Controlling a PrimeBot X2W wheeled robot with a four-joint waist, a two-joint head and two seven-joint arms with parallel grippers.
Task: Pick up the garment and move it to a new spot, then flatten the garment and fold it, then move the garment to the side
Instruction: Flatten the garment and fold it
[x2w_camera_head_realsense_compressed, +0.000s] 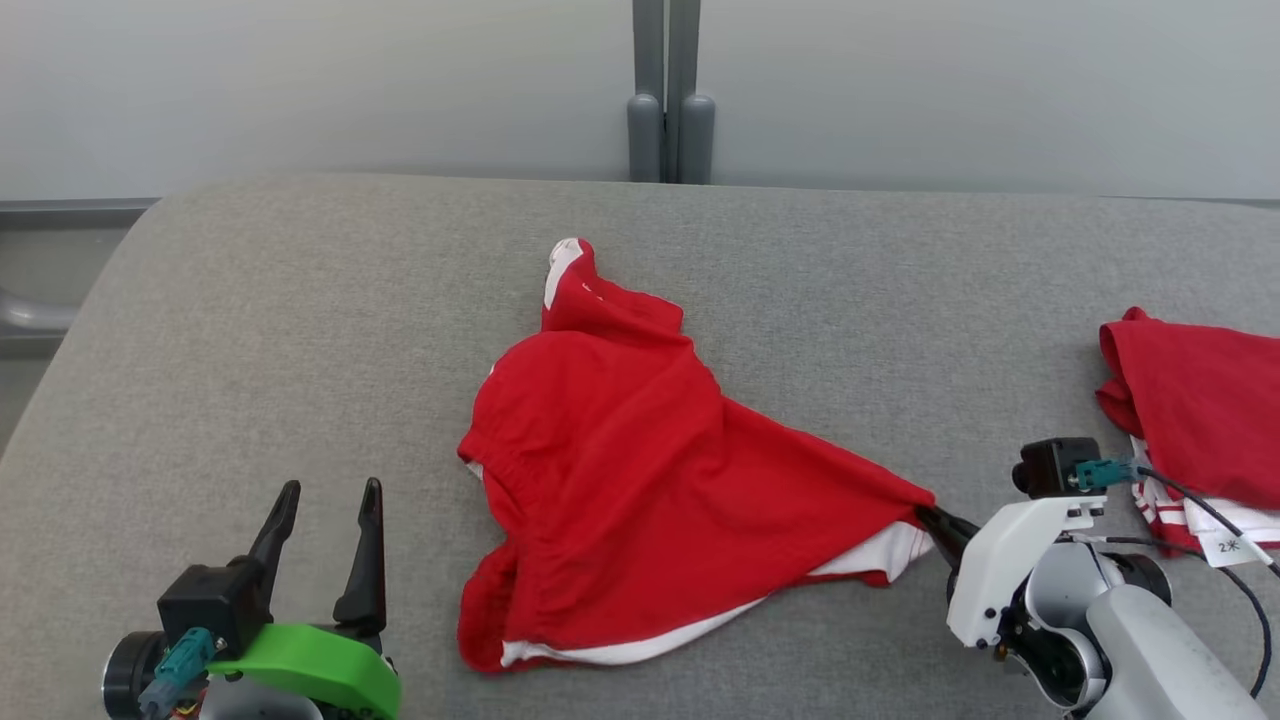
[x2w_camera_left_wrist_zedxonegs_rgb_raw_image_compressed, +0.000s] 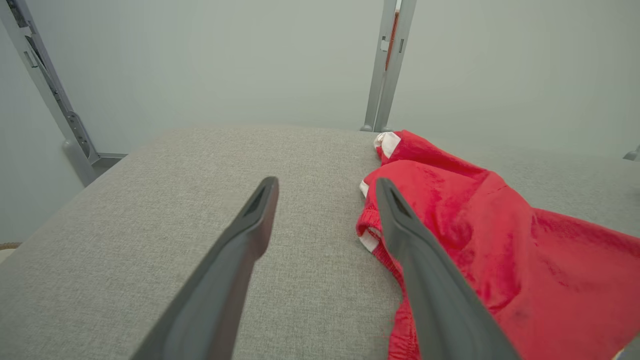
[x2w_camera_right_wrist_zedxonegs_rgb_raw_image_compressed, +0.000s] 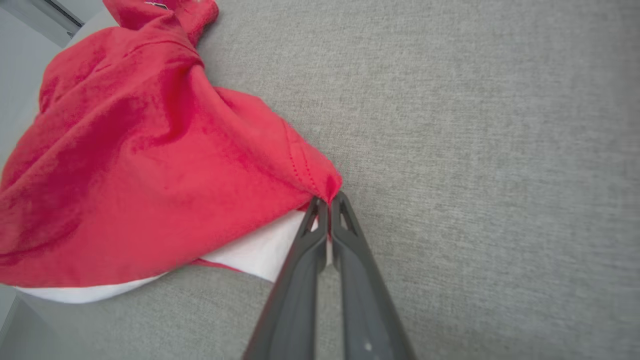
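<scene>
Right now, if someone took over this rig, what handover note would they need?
Left claw: open, empty, low on the left side of the red shorts, apart from them.
Right claw: shut on the shorts' right corner, cloth drawn to a point.
Shorts: crumpled in the middle of the grey table. A pile of red and white garments lies at the far right.
Done: corner gripped.
Left: lift and move the shorts, flatten, fold, move aside.
</scene>
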